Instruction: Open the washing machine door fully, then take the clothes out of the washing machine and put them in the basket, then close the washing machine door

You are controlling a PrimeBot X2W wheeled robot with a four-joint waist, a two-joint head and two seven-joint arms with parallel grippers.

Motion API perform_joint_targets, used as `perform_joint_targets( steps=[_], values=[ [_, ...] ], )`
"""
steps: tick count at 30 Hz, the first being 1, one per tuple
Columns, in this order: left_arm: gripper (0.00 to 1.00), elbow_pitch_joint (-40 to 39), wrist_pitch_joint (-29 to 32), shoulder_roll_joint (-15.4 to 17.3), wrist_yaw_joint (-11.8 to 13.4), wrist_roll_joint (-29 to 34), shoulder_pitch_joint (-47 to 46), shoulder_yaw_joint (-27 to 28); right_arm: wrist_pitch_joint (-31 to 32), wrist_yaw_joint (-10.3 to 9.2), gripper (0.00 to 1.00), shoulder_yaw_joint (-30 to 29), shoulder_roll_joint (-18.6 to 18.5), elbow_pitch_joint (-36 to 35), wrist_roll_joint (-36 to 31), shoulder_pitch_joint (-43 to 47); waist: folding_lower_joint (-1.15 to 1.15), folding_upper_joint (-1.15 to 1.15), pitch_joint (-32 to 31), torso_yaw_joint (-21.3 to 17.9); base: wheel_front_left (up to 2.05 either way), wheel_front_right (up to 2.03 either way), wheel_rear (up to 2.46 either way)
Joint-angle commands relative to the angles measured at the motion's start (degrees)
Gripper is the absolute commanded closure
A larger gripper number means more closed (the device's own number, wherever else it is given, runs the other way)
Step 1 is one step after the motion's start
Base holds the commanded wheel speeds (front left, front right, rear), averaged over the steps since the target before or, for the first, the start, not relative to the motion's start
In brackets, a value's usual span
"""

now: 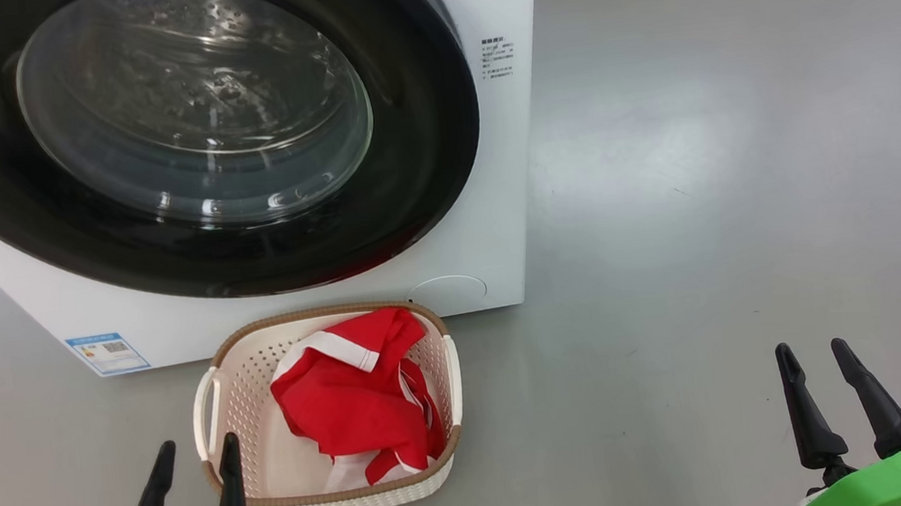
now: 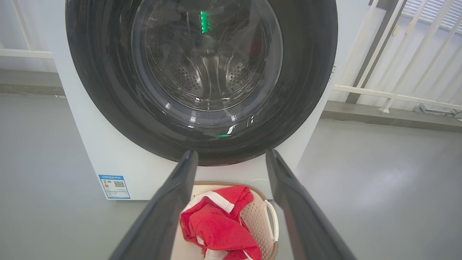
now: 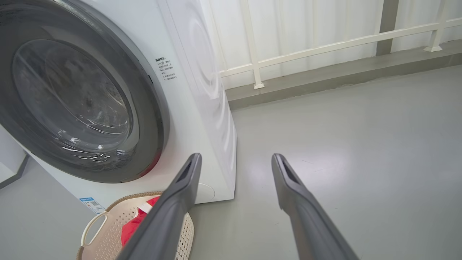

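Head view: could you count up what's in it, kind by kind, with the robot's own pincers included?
washing machine: 1
basket: 1
heap of red clothes: 1 (how many garments are in it cannot be told)
blue label: 1
grippers: 2, the left gripper and the right gripper, both open
Total: 6

The washing machine door [image 1: 425, 164], ahead of the left gripper [image 1: 198, 443], has a glossy black rim and clear, reflective glass. Behind the glass the drum [image 1: 195, 87] is shiny perforated steel. The washing machine [image 1: 495, 199] body is smooth white with a slight sheen. Just beyond that gripper's fingertips, the basket [image 1: 247, 372] is matt cream perforated plastic with a brown woven-look rim, and it holds the clothes [image 1: 349, 403], soft red cloth. The floor [image 1: 700, 179] around both grippers is smooth grey with a soft sheen.
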Motion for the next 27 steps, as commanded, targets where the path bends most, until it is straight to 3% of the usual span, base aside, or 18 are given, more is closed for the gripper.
perform_joint_targets(
  steps=[1,12,13,19,27],
  values=[
    [0.0,-1.7,-0.3,1.3,-0.3,-0.6,-0.6,1.6,-0.4,-0.06,0.0,1.2,-0.8,-1.5,-0.6,-0.4,0.0,0.0,0.1,0.0,0.0,0.0,0.0],
    [0.0,-1.6,-0.3,1.1,-0.3,-1.2,-0.5,1.9,-0.4,-0.06,0.0,1.5,-0.4,-1.9,-0.8,-0.7,0.0,0.0,0.6,-0.2,0.0,0.0,0.0],
    [1.0,-0.2,0.0,0.0,0.0,-0.9,0.0,0.1,0.0,0.0,1.0,0.0,0.3,-0.3,-0.1,0.0,0.0,0.0,0.6,-0.2,0.0,0.0,0.0],
    [1.0,3.9,0.1,-1.3,0.1,-1.1,0.1,-0.1,0.1,0.0,1.0,0.1,1.8,3.8,0.1,0.0,0.0,0.0,0.6,-0.3,0.0,0.0,0.0],
    [1.0,3.9,1.5,-1.4,0.1,-5.6,-0.1,0.2,1.3,0.0,1.0,-0.1,1.8,3.7,4.3,-0.4,0.08,0.0,0.2,-0.1,0.0,0.0,0.0]
  ],
)
